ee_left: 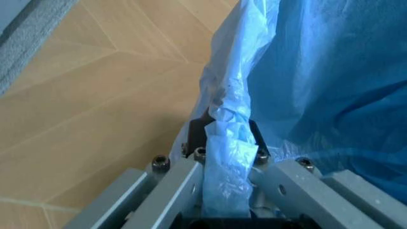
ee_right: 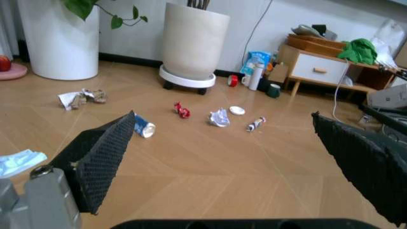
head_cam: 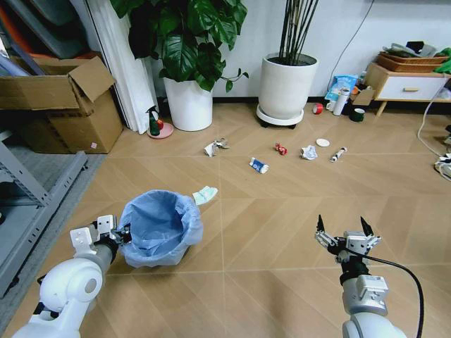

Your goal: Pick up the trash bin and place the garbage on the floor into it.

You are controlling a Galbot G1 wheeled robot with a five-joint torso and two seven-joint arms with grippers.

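Gripping the rim on the near-left side, the left gripper (head_cam: 121, 232) is clamping its jaws on the trash bin (head_cam: 161, 229), and the left wrist view is showing a fold of the light blue bag (ee_left: 226, 157) pinched between the fingers. The bin is being held up off the wooden floor (head_cam: 268, 232) at the lower left of the head view, bag mouth gaping open. Just beyond its far rim, a pale blue-green wad (head_cam: 205, 195) is lying on the boards, close to the bin but not touching it.

Moving across, the rest of the garbage is lying scattered farther out, toward the plant pots: a crumpled paper wad (head_cam: 215, 146), then a blue-white carton (head_cam: 258, 165) lying on its side, a red wrapper (head_cam: 280, 148), another white wad (head_cam: 309, 152), a white disc (head_cam: 323, 142) and a white tube (head_cam: 339, 153). All are well apart from the bin.

Over on the right, the right gripper (head_cam: 345, 235) is hovering above bare floor with its jaws spread wide, holding nothing. Its wrist view is looking between the two dark fingers (ee_right: 105, 157) toward the carton (ee_right: 144, 128) and the wrapper (ee_right: 182, 110).
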